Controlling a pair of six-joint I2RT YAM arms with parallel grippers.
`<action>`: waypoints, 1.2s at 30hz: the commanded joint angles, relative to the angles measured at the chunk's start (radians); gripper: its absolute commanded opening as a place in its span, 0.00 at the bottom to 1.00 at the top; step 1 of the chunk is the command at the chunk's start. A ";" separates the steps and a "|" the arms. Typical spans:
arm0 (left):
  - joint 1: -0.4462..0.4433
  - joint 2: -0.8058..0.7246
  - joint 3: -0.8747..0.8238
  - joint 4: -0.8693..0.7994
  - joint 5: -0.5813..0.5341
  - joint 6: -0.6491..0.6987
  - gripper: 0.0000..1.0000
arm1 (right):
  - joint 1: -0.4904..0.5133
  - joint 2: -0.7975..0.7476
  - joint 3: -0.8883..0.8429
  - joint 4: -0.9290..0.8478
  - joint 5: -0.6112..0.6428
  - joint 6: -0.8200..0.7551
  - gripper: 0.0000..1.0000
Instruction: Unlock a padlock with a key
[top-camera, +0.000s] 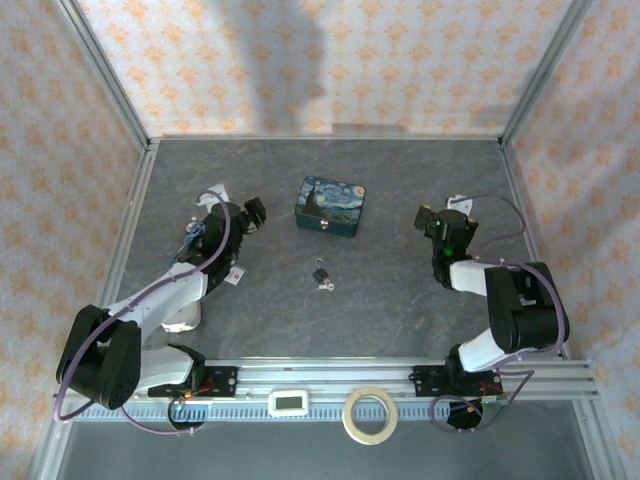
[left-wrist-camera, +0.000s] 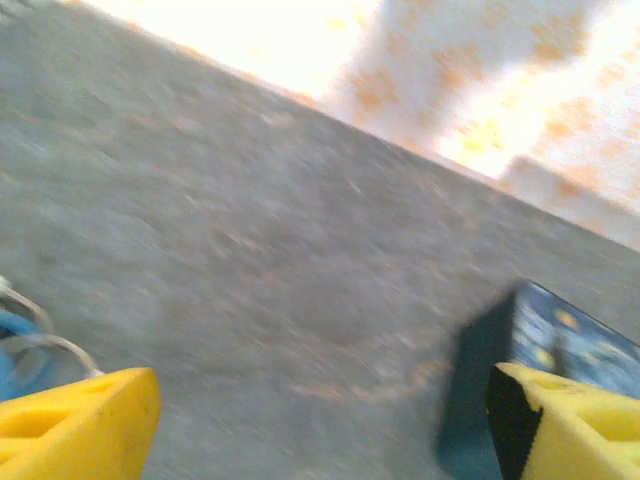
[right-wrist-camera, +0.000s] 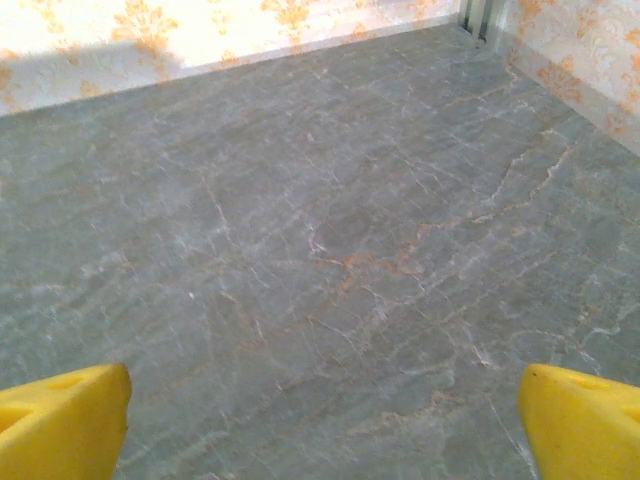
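Both the left gripper (left-wrist-camera: 322, 400) and the right gripper (right-wrist-camera: 325, 400) are spread wide, and I fear a finger may push the tiny padlock (top-camera: 319, 270) and key (top-camera: 326, 287), lying mid-frame below the blue tin (top-camera: 330, 207), away across the smooth table (top-camera: 400, 300).

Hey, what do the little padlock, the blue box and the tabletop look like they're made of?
Padlock: probably metal, dark body with a thin greyish shackle. Blue box: possibly painted tin, swirled night-sky print. Tabletop: grey veined marble look, matte, perhaps a printed sheet.
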 joint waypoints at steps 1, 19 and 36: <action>0.032 0.002 -0.027 0.086 -0.188 0.202 0.88 | -0.024 0.009 -0.047 0.202 -0.031 -0.042 0.96; 0.165 0.188 -0.359 0.845 -0.060 0.465 0.91 | -0.046 -0.012 -0.237 0.504 -0.036 -0.017 1.00; 0.289 0.291 -0.458 1.107 0.103 0.384 0.91 | -0.046 -0.012 -0.234 0.501 -0.038 -0.016 1.00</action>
